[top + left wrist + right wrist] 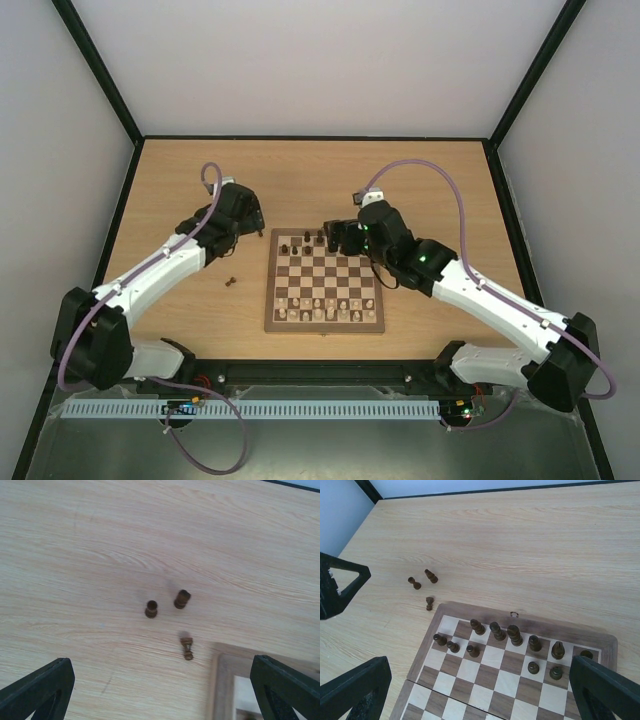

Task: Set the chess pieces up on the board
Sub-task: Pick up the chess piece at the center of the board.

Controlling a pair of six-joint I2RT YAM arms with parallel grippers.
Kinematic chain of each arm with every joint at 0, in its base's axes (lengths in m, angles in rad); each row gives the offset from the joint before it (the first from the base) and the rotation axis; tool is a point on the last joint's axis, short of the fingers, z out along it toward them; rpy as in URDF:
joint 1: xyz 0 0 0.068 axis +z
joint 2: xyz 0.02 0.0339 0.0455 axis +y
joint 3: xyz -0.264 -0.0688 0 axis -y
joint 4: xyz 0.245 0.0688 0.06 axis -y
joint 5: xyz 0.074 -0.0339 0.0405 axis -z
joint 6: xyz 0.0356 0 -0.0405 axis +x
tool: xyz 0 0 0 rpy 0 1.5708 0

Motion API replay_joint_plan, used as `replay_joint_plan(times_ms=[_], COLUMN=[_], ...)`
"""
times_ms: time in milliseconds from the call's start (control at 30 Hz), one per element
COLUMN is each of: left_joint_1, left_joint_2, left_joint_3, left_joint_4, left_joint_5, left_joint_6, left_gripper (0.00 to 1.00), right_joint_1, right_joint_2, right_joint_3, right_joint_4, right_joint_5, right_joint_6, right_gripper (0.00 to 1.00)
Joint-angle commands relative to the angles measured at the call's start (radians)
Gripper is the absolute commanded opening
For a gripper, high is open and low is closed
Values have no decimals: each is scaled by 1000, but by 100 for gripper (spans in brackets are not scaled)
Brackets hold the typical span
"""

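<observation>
The board (325,322) lies in the middle of the table. Several dark chess pieces (496,630) stand on its two far rows. Three more dark pieces stand or lie on the table off the board's far left corner (223,676): one (151,609), one (182,599) and one (187,648); they also show in the right wrist view (429,603). My left gripper (160,695) is open and empty above the table just short of them. My right gripper (480,695) is open and empty over the board's far rows. Another dark piece (231,282) lies left of the board.
Pale pieces (320,310) fill the board's near rows. The left gripper's black finger (335,585) shows at the left edge of the right wrist view. Black frame rails and white walls (320,70) bound the wooden tabletop (440,190).
</observation>
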Motion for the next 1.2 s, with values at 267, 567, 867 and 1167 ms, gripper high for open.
replay_joint_plan(times_ms=[267,567,867,1167], left_joint_1=[156,180,189,195], left_joint_2=[223,393,504,562], left_joint_3=[5,99,199,205], left_joint_4=[133,157,142,152], left_joint_5=[79,73,61,65], left_joint_6=[-26,-22,-8,-10], left_gripper=[85,57,67,50], right_joint_1=[3,4,5,5], right_joint_2=[25,23,26,35], right_joint_3=[0,-1,-1,-2], right_joint_4=[-9,-9,-9,-6], right_joint_5=[-47,-56,-55,-67], right_joint_6=[-3,-5,-9,-9], right_gripper=[99,99,98,99])
